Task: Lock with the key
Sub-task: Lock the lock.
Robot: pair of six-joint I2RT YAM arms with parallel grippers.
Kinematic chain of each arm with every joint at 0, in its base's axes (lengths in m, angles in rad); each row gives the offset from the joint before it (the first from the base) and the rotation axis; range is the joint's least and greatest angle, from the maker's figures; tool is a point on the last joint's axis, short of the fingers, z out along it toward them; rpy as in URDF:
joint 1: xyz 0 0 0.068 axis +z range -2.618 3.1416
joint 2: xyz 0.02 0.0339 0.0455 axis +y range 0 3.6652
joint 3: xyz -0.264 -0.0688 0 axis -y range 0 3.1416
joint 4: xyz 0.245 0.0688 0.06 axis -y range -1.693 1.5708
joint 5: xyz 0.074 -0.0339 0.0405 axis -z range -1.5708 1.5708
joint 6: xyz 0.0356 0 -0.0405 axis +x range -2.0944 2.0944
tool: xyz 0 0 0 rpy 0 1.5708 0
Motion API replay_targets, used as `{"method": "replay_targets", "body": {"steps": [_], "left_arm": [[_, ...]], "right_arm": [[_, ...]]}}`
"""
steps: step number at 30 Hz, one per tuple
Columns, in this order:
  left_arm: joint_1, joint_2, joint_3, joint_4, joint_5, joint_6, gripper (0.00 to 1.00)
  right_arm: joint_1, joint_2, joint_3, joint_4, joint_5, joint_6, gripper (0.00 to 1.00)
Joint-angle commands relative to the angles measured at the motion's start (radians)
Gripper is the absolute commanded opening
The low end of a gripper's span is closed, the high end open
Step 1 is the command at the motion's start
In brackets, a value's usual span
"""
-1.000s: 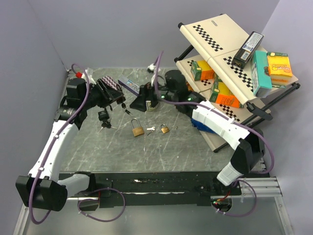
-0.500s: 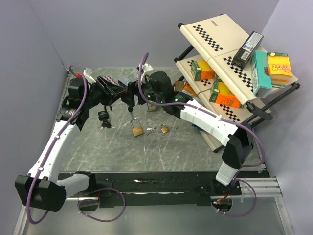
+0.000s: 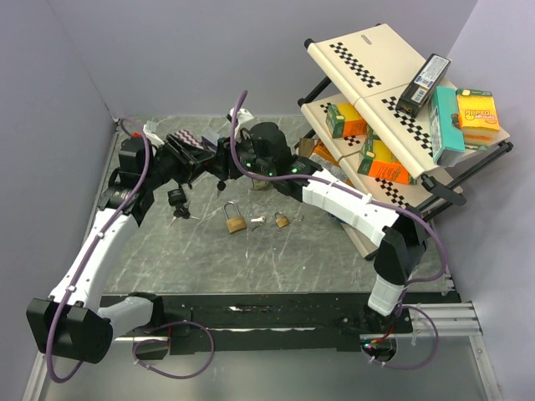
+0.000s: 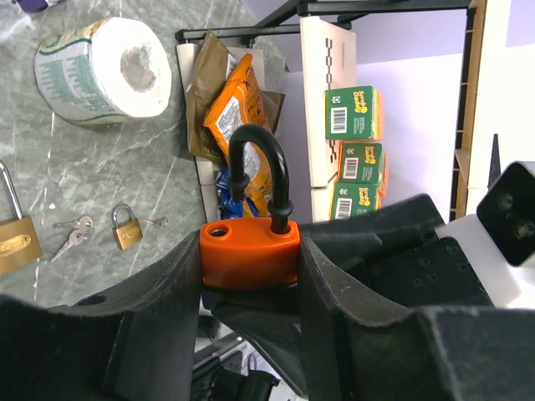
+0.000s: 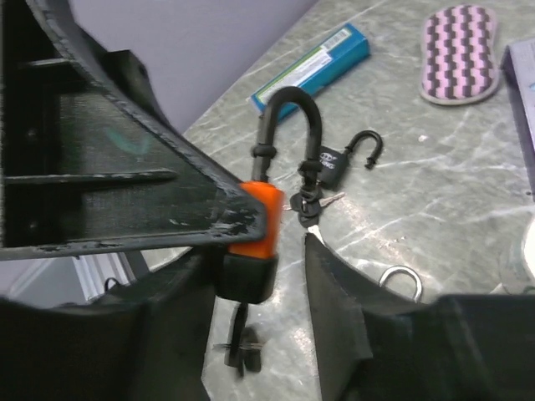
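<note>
The orange padlock [image 4: 249, 251] is held clear of the worktop [image 3: 334, 251] near its far left, clamped across its body by the left hand [image 4: 249, 271]. Its black shackle [image 4: 259, 167] points up and away. One shackle leg sits in the body and the other stands free above its open hole, so the lock looks unlatched. The right hand [image 5: 255, 280] has its fingers spread either side of the lock's underside, with a gap showing on one side, so it pinches nothing yet. What seems to be the key [image 5: 241, 347] hangs below, blurred. The step in hand is probably taking the lock over with the right hand. To do it well, the right hand should close its pads on the lock body. It should square up to the body before closing, then close gently. The left hand should hold firm until the right hand grips the lock, then let go. The free shackle leg will likely need lining up over its hole and pressing home.
</note>
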Motion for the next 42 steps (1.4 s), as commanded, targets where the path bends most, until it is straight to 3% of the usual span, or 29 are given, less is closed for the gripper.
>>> {"method": "replay_targets", "body": {"steps": [1,3,4,5,8,9,11,16,18,21,25,27,30,34,42], "left_arm": [[-0.005,-0.044,0.000,0.072,0.069,-0.068,0.01],[-0.005,-0.047,-0.006,0.066,0.069,-0.069,0.01],[-0.005,-0.050,-0.014,0.060,0.069,-0.066,0.01],[-0.005,-0.052,-0.018,0.052,0.064,-0.065,0.02],[0.009,-0.061,-0.023,0.020,0.058,-0.034,0.30],[0.018,-0.064,-0.018,0.009,0.058,0.012,0.53],[0.064,-0.050,0.002,-0.034,0.111,0.082,0.74],[0.168,-0.027,0.106,-0.157,0.253,0.418,0.97],[0.182,-0.046,0.111,-0.164,0.338,0.583,0.98],[0.188,-0.062,0.117,-0.215,0.472,0.809,0.98],[0.188,-0.079,0.085,-0.307,0.726,1.084,0.98],[0.188,-0.067,0.088,-0.388,0.793,1.276,0.92],[0.184,-0.072,0.092,-0.480,0.851,1.414,0.83],[0.155,-0.115,0.074,-0.456,0.882,1.434,0.74],[-0.016,-0.225,0.005,-0.238,0.724,1.301,0.65]], "right_arm": [[-0.008,0.022,0.054,0.063,0.015,-0.002,0.37],[-0.008,0.019,0.051,0.059,0.015,-0.005,0.23],[-0.010,0.013,0.044,0.053,0.015,-0.008,0.04],[-0.010,0.011,0.041,0.050,0.017,-0.014,0.00],[-0.020,-0.016,0.020,0.029,-0.012,-0.019,0.00],[-0.025,-0.025,0.011,0.024,-0.031,-0.016,0.00],[-0.052,-0.061,-0.026,0.024,-0.081,-0.011,0.00],[-0.141,-0.169,-0.168,0.064,-0.411,-0.008,0.00],[-0.183,-0.209,-0.231,0.134,-0.552,-0.011,0.00],[-0.209,-0.277,-0.324,0.155,-0.629,-0.016,0.00],[-0.217,-0.331,-0.374,0.158,-0.839,-0.049,0.00],[-0.215,-0.343,-0.384,0.164,-0.885,-0.062,0.00],[-0.214,-0.364,-0.397,0.165,-0.951,-0.075,0.00],[-0.212,-0.395,-0.404,0.144,-1.003,-0.118,0.00],[-0.174,-0.420,-0.396,0.035,-1.031,-0.221,0.00]]}}
